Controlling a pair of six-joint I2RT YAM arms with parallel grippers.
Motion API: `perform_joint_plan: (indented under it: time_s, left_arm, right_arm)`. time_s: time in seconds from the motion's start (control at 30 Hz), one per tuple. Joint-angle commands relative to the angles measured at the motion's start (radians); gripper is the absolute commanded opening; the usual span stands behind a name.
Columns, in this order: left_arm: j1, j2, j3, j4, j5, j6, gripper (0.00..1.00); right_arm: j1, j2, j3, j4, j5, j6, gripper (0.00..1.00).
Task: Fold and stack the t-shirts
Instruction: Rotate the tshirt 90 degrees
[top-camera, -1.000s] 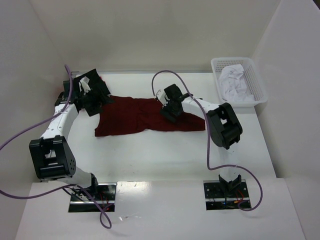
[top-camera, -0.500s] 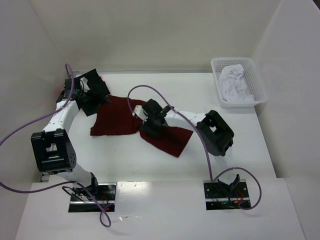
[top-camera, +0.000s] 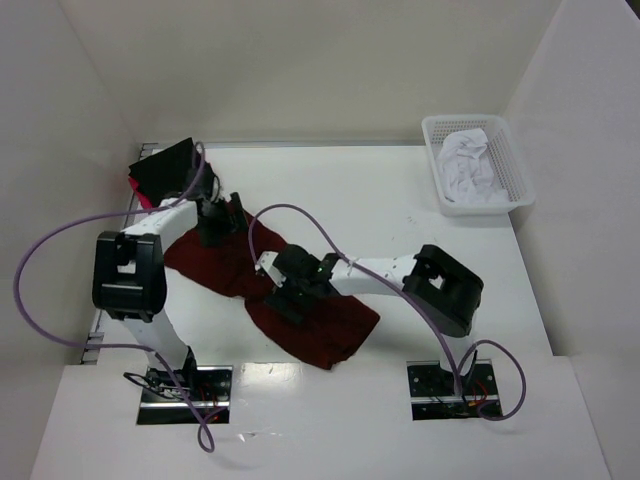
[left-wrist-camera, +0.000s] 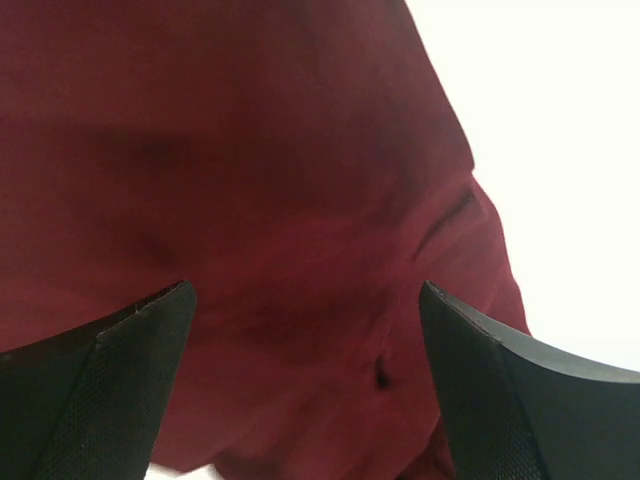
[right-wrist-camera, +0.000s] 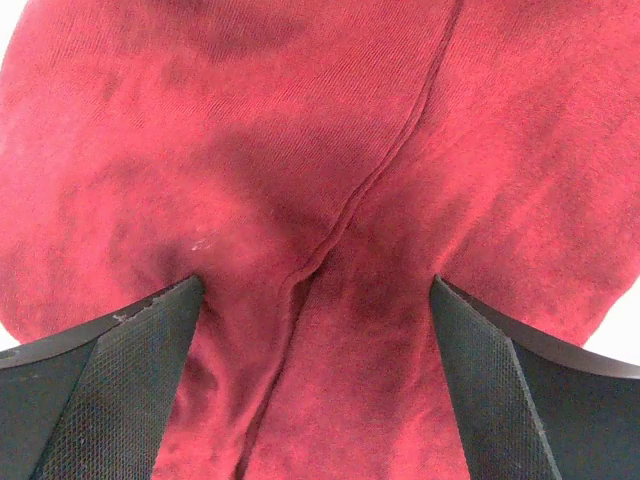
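The large dark maroon t-shirt (top-camera: 325, 325) lies crumpled in a slanted band from the left middle of the table to the near middle. My left gripper (top-camera: 215, 222) is down on its far left end, and my right gripper (top-camera: 288, 292) is down on its middle. In the left wrist view the left gripper (left-wrist-camera: 305, 290) has its jaws apart with maroon cloth (left-wrist-camera: 280, 180) under them. In the right wrist view the right gripper (right-wrist-camera: 318, 285) also has its jaws apart, with a seamed fold of the cloth (right-wrist-camera: 330, 150) bulging between them. A folded black shirt (top-camera: 165, 165) lies over a pink one (top-camera: 133, 188) at the back left.
A white mesh basket (top-camera: 432, 125) holding crumpled white cloth (top-camera: 468, 165) stands at the back right. White walls close the table at the left, back and right. Purple cables loop over both arms.
The right gripper has swept toward the near left, and the left gripper has come down. The maroon shirt went from lying flat across the middle to a bunched slanted band. The left arm left the black shirt uncovered.
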Motion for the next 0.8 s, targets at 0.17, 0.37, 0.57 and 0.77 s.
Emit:
perform_joint_plan:
  time_s: [0.17, 0.37, 0.57, 0.77]
  left_arm:
    - [-0.068, 0.118, 0.013, -0.005, -0.124, -0.069, 1.00]
    - [-0.153, 0.252, 0.115, -0.034, -0.133, -0.061, 1.00]
    - [-0.251, 0.384, 0.309, -0.056, -0.119, -0.059, 1.00]
    - [-0.318, 0.524, 0.548, -0.102, -0.060, -0.048, 1.00]
  right_arm:
    - [0.080, -0.081, -0.180, -0.034, -0.115, 0.189, 1.00]
    - [0.080, -0.170, -0.216, 0.000, -0.077, 0.189, 1.00]
    - [0.071, -0.179, -0.216, 0.000, -0.036, 0.247, 1.00]
    - [0.039, -0.179, -0.186, 0.033, -0.049, 0.297, 1.00]
